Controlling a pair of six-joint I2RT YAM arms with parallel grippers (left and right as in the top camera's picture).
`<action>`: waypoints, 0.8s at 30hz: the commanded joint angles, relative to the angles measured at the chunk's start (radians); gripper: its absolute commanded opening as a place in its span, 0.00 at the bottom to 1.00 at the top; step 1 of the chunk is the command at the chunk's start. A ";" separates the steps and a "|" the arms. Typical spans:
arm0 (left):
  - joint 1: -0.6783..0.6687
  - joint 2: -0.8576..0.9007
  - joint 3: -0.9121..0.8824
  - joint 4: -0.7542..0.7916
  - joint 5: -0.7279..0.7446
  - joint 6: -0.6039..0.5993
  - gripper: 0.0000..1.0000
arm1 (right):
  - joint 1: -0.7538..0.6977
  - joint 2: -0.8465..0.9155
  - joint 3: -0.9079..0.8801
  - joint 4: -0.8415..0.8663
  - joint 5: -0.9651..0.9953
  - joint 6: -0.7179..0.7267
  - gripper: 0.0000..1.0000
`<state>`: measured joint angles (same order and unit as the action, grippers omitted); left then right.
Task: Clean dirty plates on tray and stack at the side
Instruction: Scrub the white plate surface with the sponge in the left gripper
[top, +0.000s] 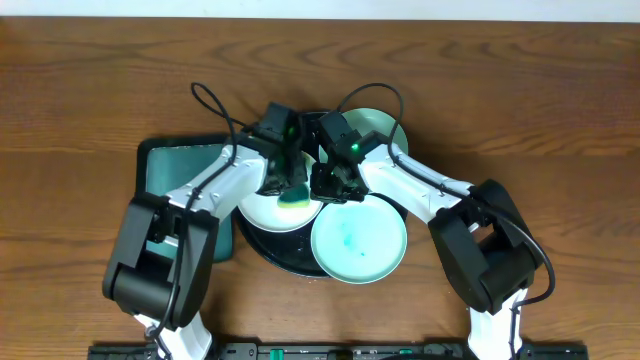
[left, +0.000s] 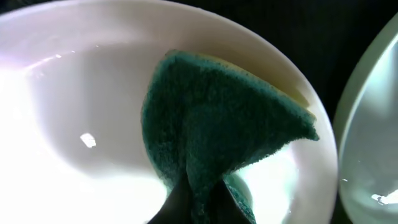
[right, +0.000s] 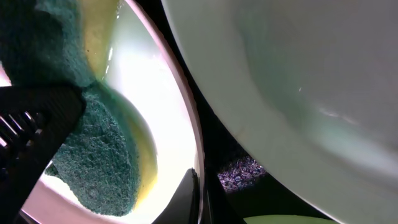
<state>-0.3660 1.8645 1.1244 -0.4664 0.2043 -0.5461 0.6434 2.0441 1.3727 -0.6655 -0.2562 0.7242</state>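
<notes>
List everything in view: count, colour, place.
white round plate: one, white, left side of the round tray
front pale mint-green round plate: one, teal smears at its centre, front right of the round tray
rear pale mint-green round plate: one, back right of the round tray, partly hidden by the right arm
large round black tray: one, black, mid-table, under the plates
dark rectangular tray: one, teal-green inside, left of the round tray
green-and-yellow sponge: one, on the white plate
brown wooden table: one, under everything
left pincer: shut on the sponge
right pincer: by the white plate's rim, grip unclear
</notes>
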 joint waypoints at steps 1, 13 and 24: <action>0.006 0.069 -0.037 0.010 0.209 0.002 0.07 | 0.025 0.006 -0.002 -0.003 -0.130 0.005 0.01; 0.014 0.069 -0.037 0.161 0.476 -0.002 0.07 | 0.025 0.006 -0.002 -0.003 -0.130 0.005 0.01; 0.040 0.069 -0.037 -0.124 -0.320 -0.010 0.07 | 0.025 0.006 -0.002 -0.008 -0.130 0.005 0.01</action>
<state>-0.3393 1.8820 1.1412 -0.5102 0.3088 -0.5507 0.6456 2.0464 1.3724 -0.6750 -0.2966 0.7502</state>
